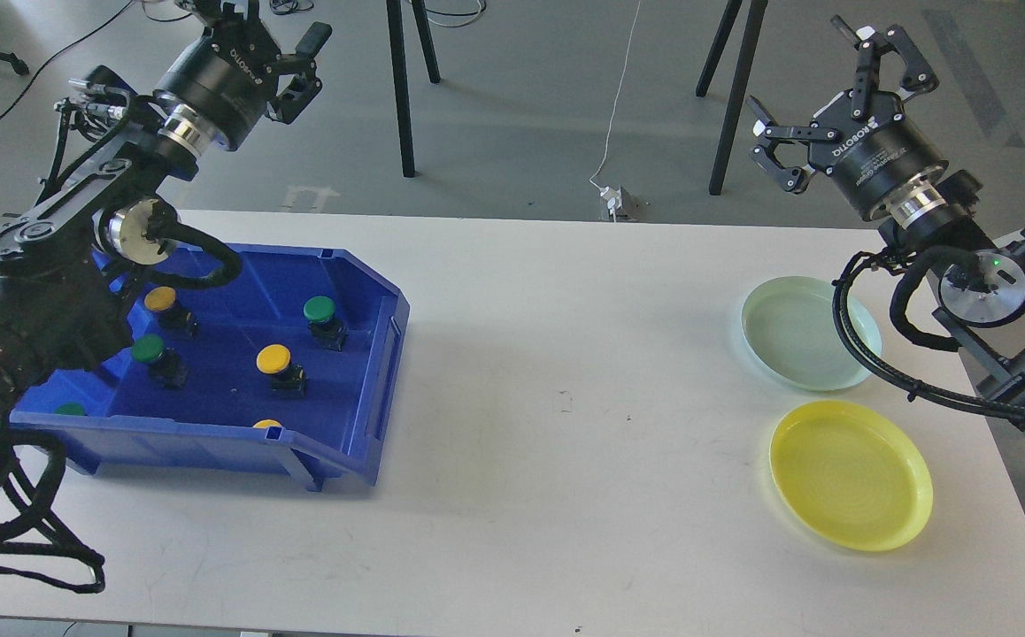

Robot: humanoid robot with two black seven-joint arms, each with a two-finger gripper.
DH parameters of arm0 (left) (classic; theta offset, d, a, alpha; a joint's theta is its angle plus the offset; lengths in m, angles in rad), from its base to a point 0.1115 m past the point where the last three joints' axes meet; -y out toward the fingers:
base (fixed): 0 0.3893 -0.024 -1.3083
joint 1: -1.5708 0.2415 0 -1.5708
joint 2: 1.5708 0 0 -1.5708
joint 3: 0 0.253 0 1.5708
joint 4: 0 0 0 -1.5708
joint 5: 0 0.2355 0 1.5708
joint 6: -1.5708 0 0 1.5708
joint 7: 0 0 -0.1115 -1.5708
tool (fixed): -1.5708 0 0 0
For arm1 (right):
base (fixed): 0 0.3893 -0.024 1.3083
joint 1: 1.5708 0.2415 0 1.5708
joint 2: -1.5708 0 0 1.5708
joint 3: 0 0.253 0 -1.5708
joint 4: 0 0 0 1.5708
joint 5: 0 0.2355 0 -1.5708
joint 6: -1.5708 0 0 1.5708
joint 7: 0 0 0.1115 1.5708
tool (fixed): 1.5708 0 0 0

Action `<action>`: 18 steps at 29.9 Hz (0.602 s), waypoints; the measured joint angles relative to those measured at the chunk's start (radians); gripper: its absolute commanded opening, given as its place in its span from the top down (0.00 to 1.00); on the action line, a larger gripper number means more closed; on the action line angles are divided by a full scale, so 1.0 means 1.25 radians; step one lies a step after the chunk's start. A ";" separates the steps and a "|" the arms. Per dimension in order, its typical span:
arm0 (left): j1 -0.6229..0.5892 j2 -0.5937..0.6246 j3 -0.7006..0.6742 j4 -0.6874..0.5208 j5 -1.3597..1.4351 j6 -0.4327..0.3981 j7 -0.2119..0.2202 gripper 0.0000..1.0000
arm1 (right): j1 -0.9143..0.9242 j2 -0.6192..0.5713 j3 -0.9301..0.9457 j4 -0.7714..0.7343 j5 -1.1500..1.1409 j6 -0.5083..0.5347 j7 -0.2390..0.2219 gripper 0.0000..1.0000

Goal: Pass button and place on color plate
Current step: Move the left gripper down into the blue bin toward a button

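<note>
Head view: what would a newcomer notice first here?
The blue bin at the table's left, holding yellow and green buttons. At the right lie a pale green plate and a yellow plate, both empty. Both end effectors, left and right, hang open above.

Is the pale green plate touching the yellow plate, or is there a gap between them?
Apart. The head view shows a strip of bare white table between the near rim of the pale green plate and the far rim of the yellow plate.
</note>
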 measured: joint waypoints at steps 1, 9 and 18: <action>0.005 0.001 -0.005 0.000 -0.005 0.000 0.000 0.00 | 0.000 0.000 0.001 0.000 0.000 0.000 0.000 0.01; 0.008 0.002 -0.019 0.003 -0.017 0.000 0.000 0.00 | -0.011 -0.005 0.004 0.000 -0.001 0.000 0.003 0.01; 0.076 -0.029 -0.144 -0.214 -0.037 0.000 0.000 0.00 | -0.015 -0.012 0.007 -0.008 -0.003 0.000 0.004 0.01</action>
